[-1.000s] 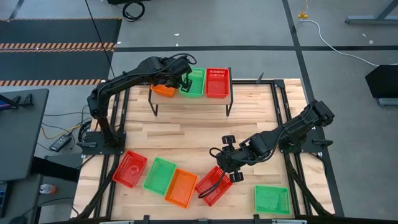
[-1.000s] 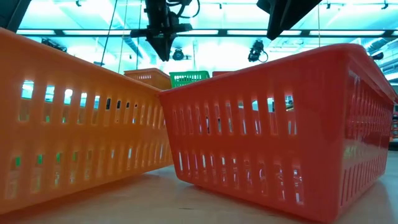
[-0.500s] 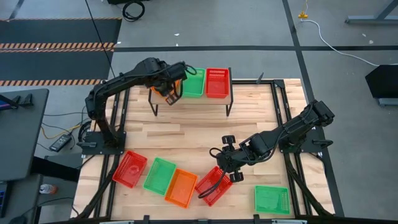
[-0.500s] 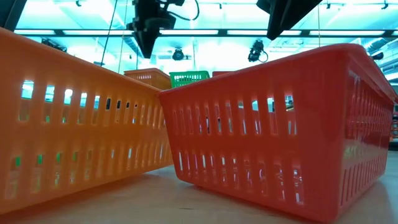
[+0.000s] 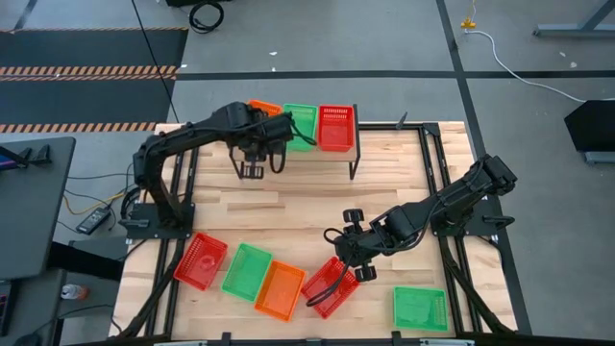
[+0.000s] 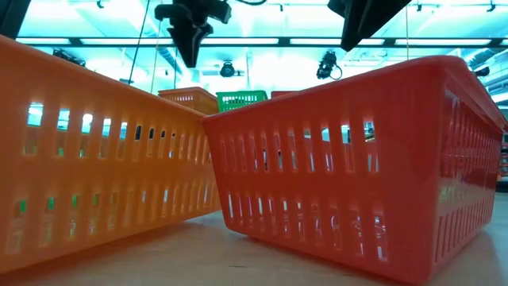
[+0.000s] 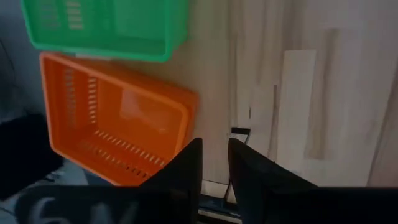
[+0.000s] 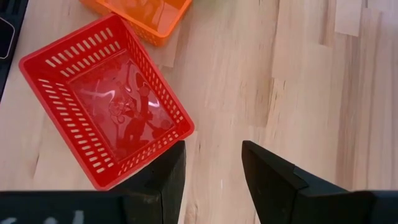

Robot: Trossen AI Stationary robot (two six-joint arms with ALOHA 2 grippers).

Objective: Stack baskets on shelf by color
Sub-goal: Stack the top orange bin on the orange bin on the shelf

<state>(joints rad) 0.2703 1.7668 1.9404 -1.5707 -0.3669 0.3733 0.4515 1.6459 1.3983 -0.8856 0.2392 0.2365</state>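
Observation:
The shelf [image 5: 288, 152] stands at the table's far side and carries an orange basket [image 5: 263, 107], a green basket [image 5: 303, 126] and a red basket [image 5: 336, 127] side by side. In the left wrist view the orange basket [image 7: 112, 118] sits askew beside the green basket [image 7: 106, 28]. My left gripper [image 5: 252, 172] hangs open and points down in front of the shelf's left end, with nothing between its fingers [image 7: 214, 168]. My right gripper [image 8: 211, 168] stands open above the table, beside a red basket [image 8: 106, 106] that rests on the table.
Along the table's near edge lie a red basket [image 5: 200, 260], a green basket [image 5: 247, 271], an orange basket [image 5: 281, 290], the red basket [image 5: 329, 286] by my right gripper, and a green basket [image 5: 420, 308] at the near right. Bare wood lies mid-table.
My left gripper has come away from the baskets on the shelf, toward the table's left and near edges, and has rolled about its own pointing line. It now hangs in front of the shelf. My right arm has kept still.

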